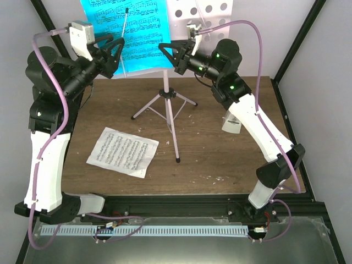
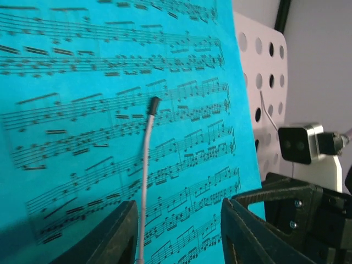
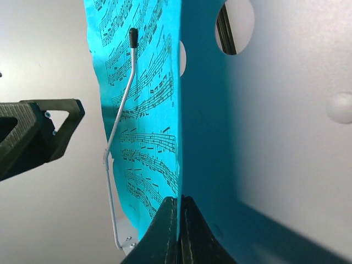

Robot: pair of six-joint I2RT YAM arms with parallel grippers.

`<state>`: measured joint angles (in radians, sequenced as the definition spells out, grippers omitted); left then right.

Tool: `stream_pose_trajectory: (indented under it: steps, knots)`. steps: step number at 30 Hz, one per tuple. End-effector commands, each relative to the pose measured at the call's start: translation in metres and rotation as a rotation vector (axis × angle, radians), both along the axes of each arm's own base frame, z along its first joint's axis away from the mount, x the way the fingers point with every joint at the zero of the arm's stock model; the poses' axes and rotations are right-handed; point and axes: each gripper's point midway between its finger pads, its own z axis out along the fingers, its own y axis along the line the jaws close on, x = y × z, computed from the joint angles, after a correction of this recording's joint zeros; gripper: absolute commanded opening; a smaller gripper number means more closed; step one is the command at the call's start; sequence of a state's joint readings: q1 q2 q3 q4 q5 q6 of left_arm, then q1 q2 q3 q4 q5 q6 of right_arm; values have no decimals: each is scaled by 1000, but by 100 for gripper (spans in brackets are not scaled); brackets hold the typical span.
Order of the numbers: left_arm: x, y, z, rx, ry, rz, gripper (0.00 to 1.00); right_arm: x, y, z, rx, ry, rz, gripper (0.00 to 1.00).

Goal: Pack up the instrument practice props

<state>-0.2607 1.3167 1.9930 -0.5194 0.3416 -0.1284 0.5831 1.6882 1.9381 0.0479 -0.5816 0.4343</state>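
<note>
**Sheet Music Pinched at Stand's Edge**

The teal booklet is seen propped upright on the music stand, at 12 o'clock in the overhead view. Its vertical right-hand edge is clamped between the fully closed fingers of the right gripper, at the booklet's 5 o'clock corner. The left gripper, partly open and empty, is held near 7 o'clock. The right arm is judged better placed for drawing the booklet off.

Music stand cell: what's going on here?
Both arms are working at the teal sheet music on the music stand. The right gripper is shut on the sheet's right-hand edge. The left gripper is open in front of the sheet, straddling the wire page holder. A white sheet of music lies on the table, not yet packed.
</note>
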Motion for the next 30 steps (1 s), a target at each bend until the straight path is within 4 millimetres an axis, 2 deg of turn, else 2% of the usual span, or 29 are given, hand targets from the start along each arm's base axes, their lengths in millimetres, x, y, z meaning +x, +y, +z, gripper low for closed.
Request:
stream_pose_trajectory:
  steps: [1,5,9,16,18,22,25,30]
  knots:
    - [5,16,4,-27,11,101,45,-12,-7,16,28,-37,-8,1]
    - [20,16,-8,-37,97,123,49,-11,-8,14,28,-32,-13,1]
    - [30,4,-17,-33,153,69,49,-11,-7,14,26,-32,-13,1]
    - [33,-12,-11,-50,138,-25,47,-11,-8,15,29,-31,-14,1]
    - [33,-14,-9,-53,127,-39,41,-11,-8,15,29,-32,-13,1]
    - [36,-15,-11,-40,112,-40,15,-12,-8,14,27,-28,-12,1]
    - [37,-16,-14,-19,97,-40,2,-12,-9,14,27,-27,-15,1]
    - [33,-12,-16,4,42,-20,0,-12,-9,13,29,-28,-18,1]
